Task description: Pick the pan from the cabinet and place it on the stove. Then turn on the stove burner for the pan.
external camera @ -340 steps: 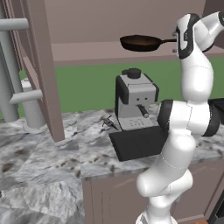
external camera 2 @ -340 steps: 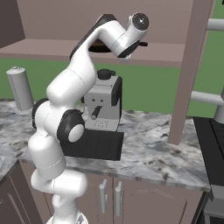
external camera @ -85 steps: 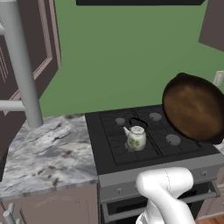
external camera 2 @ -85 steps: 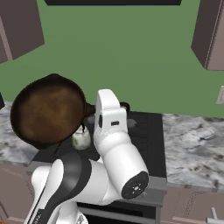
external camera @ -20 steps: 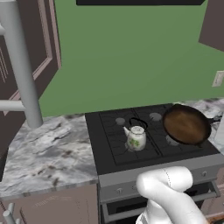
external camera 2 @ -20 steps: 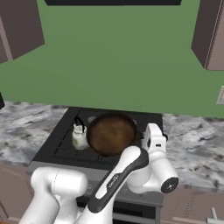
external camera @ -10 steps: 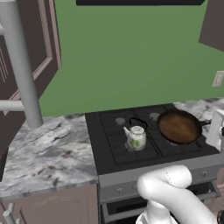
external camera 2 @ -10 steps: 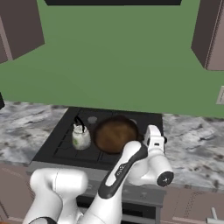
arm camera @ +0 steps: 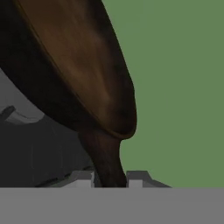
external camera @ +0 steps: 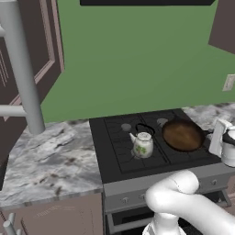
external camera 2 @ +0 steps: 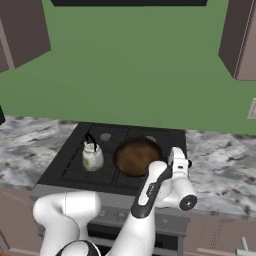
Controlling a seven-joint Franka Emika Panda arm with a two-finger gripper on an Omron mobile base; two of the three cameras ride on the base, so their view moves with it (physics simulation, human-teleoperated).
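Gripper [arm camera: 110, 181] clamped on pan [external camera: 182, 135] handle, pan over stove [external camera: 114, 153] right side; early release risks clatter, knocking kettle [external camera: 142, 144].

Kitchen, stove [external camera: 137, 151] (gas), marble counter [external camera: 50, 165]

Flat, even rendered light — soft edges, faint shadows, no glare.

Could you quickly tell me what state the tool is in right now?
Tool: shut on the pan by its handle, over the stove.
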